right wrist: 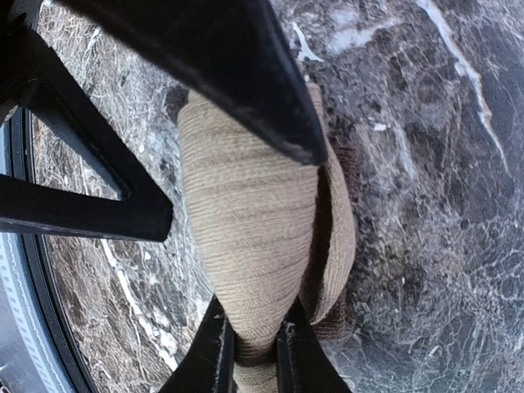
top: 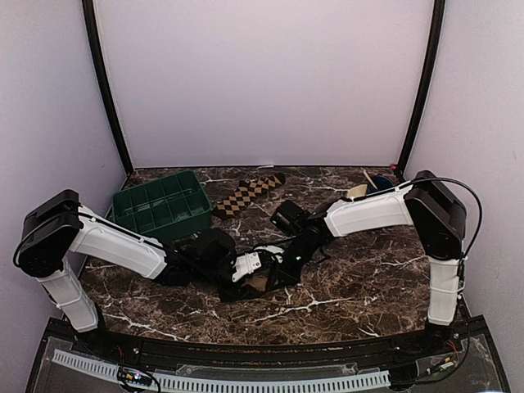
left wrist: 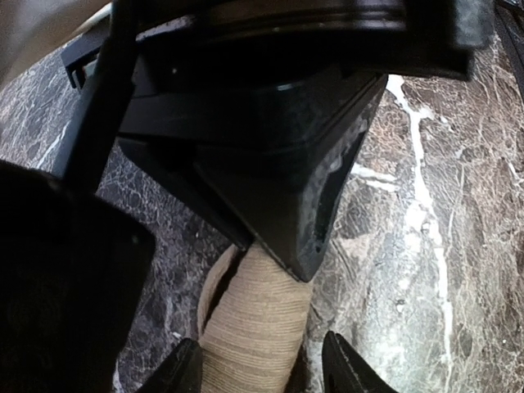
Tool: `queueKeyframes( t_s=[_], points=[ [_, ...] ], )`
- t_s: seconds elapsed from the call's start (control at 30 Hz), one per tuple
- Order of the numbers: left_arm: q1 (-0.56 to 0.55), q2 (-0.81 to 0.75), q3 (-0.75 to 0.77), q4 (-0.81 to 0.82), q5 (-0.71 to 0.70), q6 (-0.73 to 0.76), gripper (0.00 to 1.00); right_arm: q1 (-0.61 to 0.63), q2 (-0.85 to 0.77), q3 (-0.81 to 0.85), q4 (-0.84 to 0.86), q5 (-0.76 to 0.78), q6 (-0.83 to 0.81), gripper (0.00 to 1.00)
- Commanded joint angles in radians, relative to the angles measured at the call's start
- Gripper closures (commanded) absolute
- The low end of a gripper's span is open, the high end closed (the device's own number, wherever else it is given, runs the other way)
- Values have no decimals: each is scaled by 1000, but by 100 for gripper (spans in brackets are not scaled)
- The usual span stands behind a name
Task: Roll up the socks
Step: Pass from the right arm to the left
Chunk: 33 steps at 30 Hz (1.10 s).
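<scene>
Green tray (top: 160, 205): back left on the marble table (top: 368, 278), well apart from the work; I have no business there in this step.
My left pincer (left wrist: 260, 372): jaws about half apart, one on each side of the rolled tan sock (left wrist: 258, 319). I seem not to be squeezing it, but my other wrist crowds the view, so contact is uncertain.
Checkered sock (top: 250, 195): lying flat behind my arms, just right of the tray, not yet rolled.
Tan sock, place: near the middle of the table between my two pincers, partly wound into a firm roll with a loose fold beside it.
My right pincer (right wrist: 256, 360): almost closed, nipping the sock's fabric at one end of the roll.
Step in hand: I judge it to be winding the tan sock.
Doing it well: hold the right pinch firm as the anchor. Close the left on the roll gently, low against the table, and turn so the layers stack evenly.
Risk: letting go on both sides at once would probably let the roll spring loose.
</scene>
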Motion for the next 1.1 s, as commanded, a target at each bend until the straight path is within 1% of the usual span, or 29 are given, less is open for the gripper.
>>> queueKeyframes(
  t_s=[0.0, 0.23, 0.7, 1.07],
  points=[
    [-26, 27, 47, 7, -9, 74, 47, 8, 45, 14, -46, -9, -15, 99],
    [-40, 10, 42, 35, -48, 103, 47, 6, 51, 15, -54, -23, -21, 99],
    [-69, 16, 71, 32, -41, 157, 47, 6, 62, 27, -65, -58, -28, 99],
    [-83, 0, 32, 78, -50, 142, 47, -3, 77, 37, -78, -113, -23, 99]
  ],
)
